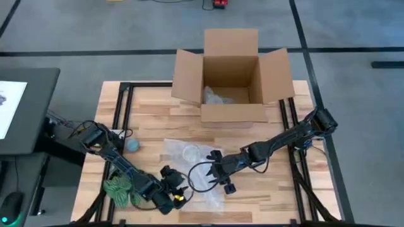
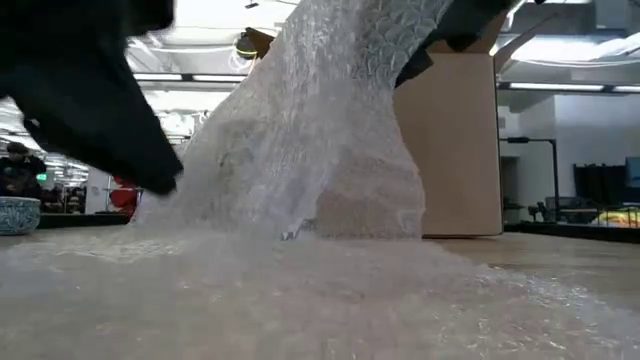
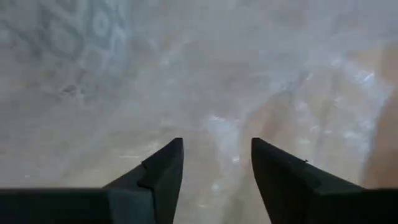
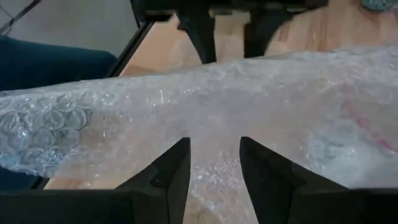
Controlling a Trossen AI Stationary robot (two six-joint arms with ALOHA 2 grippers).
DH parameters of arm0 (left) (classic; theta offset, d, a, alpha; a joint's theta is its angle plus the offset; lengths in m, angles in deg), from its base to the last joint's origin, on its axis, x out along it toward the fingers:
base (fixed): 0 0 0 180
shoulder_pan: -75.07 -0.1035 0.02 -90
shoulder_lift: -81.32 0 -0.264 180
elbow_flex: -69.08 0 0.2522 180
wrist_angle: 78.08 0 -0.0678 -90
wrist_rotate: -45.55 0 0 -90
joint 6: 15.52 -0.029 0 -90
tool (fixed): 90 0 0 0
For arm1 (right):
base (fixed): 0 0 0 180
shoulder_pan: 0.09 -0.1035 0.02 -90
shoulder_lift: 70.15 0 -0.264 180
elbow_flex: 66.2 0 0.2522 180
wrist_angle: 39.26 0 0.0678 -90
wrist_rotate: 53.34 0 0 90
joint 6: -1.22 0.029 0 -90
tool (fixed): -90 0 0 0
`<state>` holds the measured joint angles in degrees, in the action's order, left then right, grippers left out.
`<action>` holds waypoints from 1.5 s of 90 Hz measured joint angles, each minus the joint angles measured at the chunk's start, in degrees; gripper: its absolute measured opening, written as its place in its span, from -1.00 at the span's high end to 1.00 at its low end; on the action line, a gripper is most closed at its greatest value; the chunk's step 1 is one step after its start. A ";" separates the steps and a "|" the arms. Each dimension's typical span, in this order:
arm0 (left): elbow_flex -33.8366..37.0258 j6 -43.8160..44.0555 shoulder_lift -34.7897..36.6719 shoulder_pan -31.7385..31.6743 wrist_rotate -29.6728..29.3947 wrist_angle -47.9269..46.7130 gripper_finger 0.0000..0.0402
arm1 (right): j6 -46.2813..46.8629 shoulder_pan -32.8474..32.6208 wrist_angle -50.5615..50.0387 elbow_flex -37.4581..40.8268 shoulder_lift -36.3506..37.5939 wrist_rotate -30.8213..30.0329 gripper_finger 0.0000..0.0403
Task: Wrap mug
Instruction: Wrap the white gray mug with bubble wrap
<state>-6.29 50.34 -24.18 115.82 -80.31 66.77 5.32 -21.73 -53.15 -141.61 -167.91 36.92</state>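
**Bubble wrap lifted over mug, both grippers at the sheet**

Bubble wrap (image 1: 189, 165): clear, bumpy, crinkled sheet on the wooden slat table (image 1: 252, 135), front-centre. In the low view it rises in a tent shape (image 2: 320, 150), pulled up at the top, the rest spread flat across the table toward the camera. The mug (image 1: 189, 152) shows only as a pale round rim through the plastic in the high view; in the low view a squat blurred bulk under the tent (image 2: 365, 205), detail cannot be told.

Left gripper (image 1: 172, 192): near the front edge, just beside the sheet's front-left corner. Fingers (image 3: 163, 177) spread apart, dark wedge shapes, low over the wrap, nothing seen between them.

Right gripper (image 1: 218, 171): at the sheet's right side, arm coming in diagonally from the right rear. Fingers (image 4: 169, 177) parted, wrap lying in front of and under them; whether they pinch it cannot be told.

Cardboard box (image 1: 232, 79): open, flaps out, at the rear edge, some clear plastic inside. Small blue-grey bowl (image 1: 132, 145) left of the sheet, patterned rim. Green knotted rope bundle (image 1: 118, 189) at the front-left corner, close to the left arm.

Open wood between box and sheet; right front of the table bare.
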 joint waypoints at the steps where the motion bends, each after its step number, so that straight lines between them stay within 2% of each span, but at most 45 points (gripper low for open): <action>1: 0.00 -0.03 -0.17 -0.31 0.71 -0.13 0.18 | 0.00 -0.01 -0.03 0.00 0.00 0.00 0.37; 14: 0.04 0.16 -2.17 -2.65 6.26 -2.03 0.32 | 0.00 -0.03 -0.52 0.00 0.00 -0.02 0.37; 34: -0.98 0.19 -3.21 -2.87 7.00 -2.44 0.80 | -0.07 -0.11 -1.56 0.00 0.00 -0.02 0.37; 42: -3.25 -0.02 -3.23 -2.35 7.02 -6.15 0.96 | -0.07 -0.09 -1.72 0.00 0.00 -0.02 0.37; 69: -15.25 2.28 -3.16 -0.54 3.00 -26.59 1.00 | -0.20 -0.09 -2.09 0.00 0.00 -0.02 0.37; 80: -19.80 1.96 -3.16 0.40 3.38 -30.46 1.00 | -0.20 -0.09 -2.20 0.00 0.00 -0.02 0.37; 87: -21.77 2.23 -3.12 1.24 5.86 -32.00 1.00 | -0.18 -0.09 -2.88 0.00 0.00 -0.02 0.37; 105: -22.45 8.35 -3.10 4.34 14.96 -35.23 1.00 | -0.04 -0.09 -5.91 0.00 0.00 -0.02 0.37; 123: -22.45 19.17 -3.10 7.68 16.14 -45.25 1.00 | -0.22 0.45 -9.60 0.00 0.00 -0.02 0.37; 135: -21.88 21.99 -3.10 8.66 16.11 -45.96 1.00 | -1.16 1.06 -15.15 -1.67 0.00 -0.07 0.37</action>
<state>-28.17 72.33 -27.27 124.48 -64.20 20.81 4.16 -20.67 -68.30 -143.28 -167.91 36.85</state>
